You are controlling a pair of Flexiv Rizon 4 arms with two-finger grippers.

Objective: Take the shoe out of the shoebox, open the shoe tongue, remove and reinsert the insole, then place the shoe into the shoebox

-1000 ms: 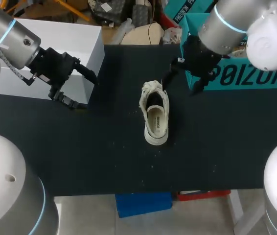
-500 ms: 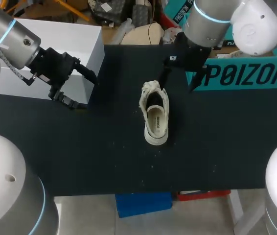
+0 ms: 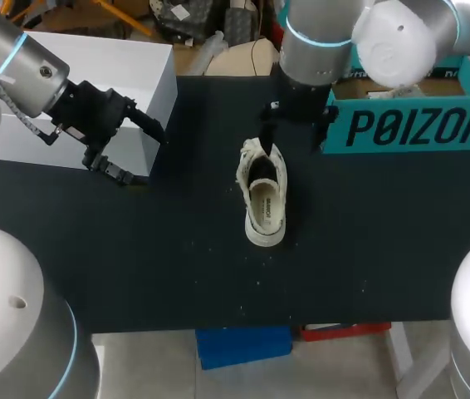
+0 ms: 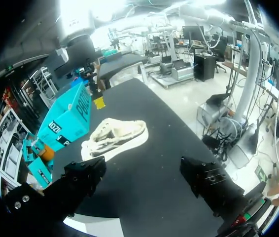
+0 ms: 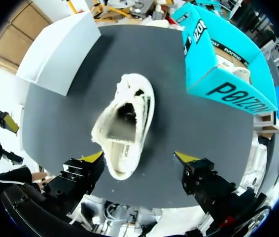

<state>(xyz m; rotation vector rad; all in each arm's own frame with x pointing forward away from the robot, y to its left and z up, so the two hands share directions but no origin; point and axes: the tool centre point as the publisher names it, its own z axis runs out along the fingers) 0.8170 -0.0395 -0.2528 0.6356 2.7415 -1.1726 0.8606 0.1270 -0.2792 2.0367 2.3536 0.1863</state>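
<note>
Swinging in from over the teal shoebox, the right arm has carried the right gripper leftward, and it now hangs above the far end of the shoe. Nothing else has shifted.

Its two yellow-tipped fingers stand wide apart and hold nothing. In the right wrist view the shoe lies below and ahead of the right gripper, lengthwise in the span between the two fingers and touched by neither.

The shoe rests on its sole near the middle of the black table, out of the box. Its crumpled, laced end points far and its rounded end near, with the insole showing in the opening.

The shoebox stands at the far right, well apart from the shoe, just right of the gripper. A white box sits at the far left.

The left gripper is in front of the white box's near right corner, well left of the shoe, its fingers spread with nothing between them. From the left wrist, the shoe lies across bare table ahead of the left gripper, the shoebox beyond it.
</note>
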